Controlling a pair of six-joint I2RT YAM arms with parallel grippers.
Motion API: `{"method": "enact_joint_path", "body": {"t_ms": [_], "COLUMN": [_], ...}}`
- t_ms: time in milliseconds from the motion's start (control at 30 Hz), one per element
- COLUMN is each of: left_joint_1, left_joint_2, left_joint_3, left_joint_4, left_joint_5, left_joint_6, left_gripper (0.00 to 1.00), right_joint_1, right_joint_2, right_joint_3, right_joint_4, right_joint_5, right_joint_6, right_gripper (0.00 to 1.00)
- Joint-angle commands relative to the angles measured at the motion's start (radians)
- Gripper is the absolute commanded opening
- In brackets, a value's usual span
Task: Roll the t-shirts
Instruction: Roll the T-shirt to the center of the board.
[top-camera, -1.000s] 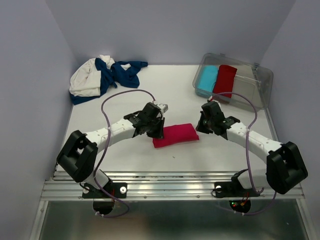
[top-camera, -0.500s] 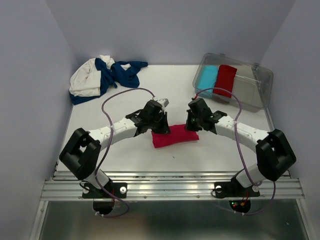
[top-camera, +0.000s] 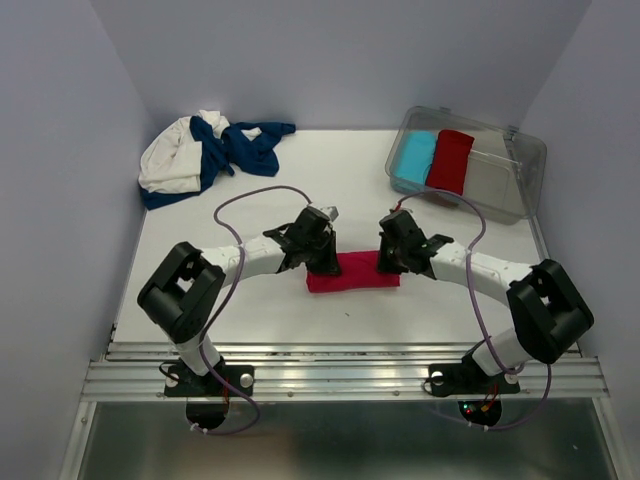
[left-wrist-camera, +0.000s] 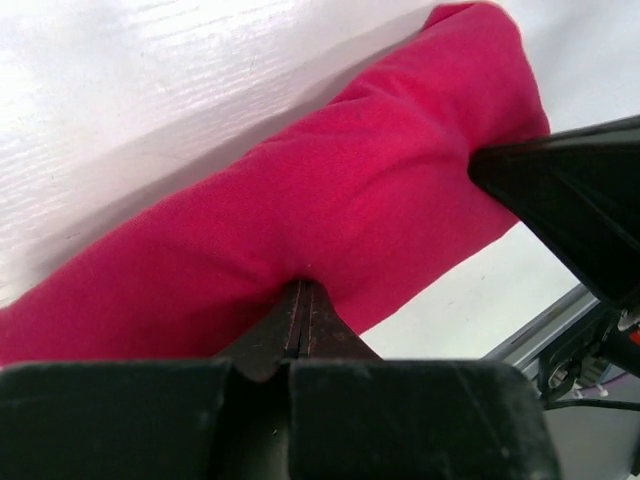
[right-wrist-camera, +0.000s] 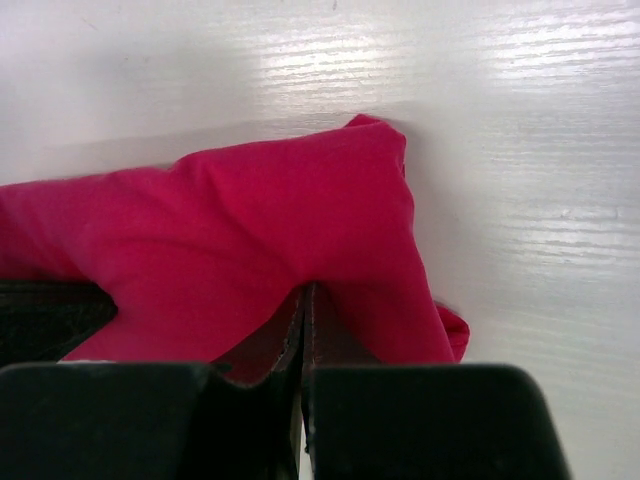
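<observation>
The bright pink-red t-shirt (top-camera: 352, 272) lies rolled into a short log at the table's middle. My left gripper (top-camera: 325, 262) is at its left end, jaws shut with the tips sunk into the cloth (left-wrist-camera: 380, 200), pressing on it. My right gripper (top-camera: 386, 262) is at its right end, also shut with its tips buried in the cloth (right-wrist-camera: 280, 220). In the left wrist view the right gripper's black finger (left-wrist-camera: 570, 200) shows at the roll's far end. Navy (top-camera: 235, 148) and white (top-camera: 170, 160) t-shirts lie crumpled at the back left. Light blue (top-camera: 413, 157) and dark red (top-camera: 450, 160) rolls lie in a bin.
A clear plastic bin (top-camera: 505, 180) stands at the back right and holds the two rolls. The crumpled pile fills the back left corner. Purple cables loop above both arms. The table's metal front rail (top-camera: 340, 375) runs along the near edge.
The right gripper has moved left from beside the roll onto its right end. The left gripper has shifted slightly lower on the left end. The roll now lies more level.
</observation>
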Motion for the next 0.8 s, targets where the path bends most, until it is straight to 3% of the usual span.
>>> {"method": "enact_joint_path", "body": {"t_ms": [0, 233, 467, 767], "left_joint_1": [-0.003, 0.007, 0.052, 0.06], "left_joint_2": [-0.079, -0.152, -0.172, -0.06], "left_joint_3": [0.121, 0.132, -0.029, -0.103], "left_joint_4": [-0.106, -0.175, -0.13, -0.034], "left_joint_5": [-0.039, -0.111, -0.09, -0.105], "left_joint_6": [0.047, 0.037, -0.032, -0.035], "left_gripper": [0.0, 0.0, 0.0, 0.0], "right_joint_1": [0.009, 0.061, 0.092, 0.092], "right_joint_2": [-0.08, -0.06, 0.013, 0.112], "right_joint_3": [0.071, 0.148, 0.079, -0.02], "right_joint_4": [-0.055, -0.057, 0.024, 0.063], "right_joint_5": [0.03, -0.006, -0.047, -0.022], "right_joint_6": [-0.015, -0.02, 0.011, 0.032], "right_gripper": [0.01, 0.01, 0.01, 0.01]}}
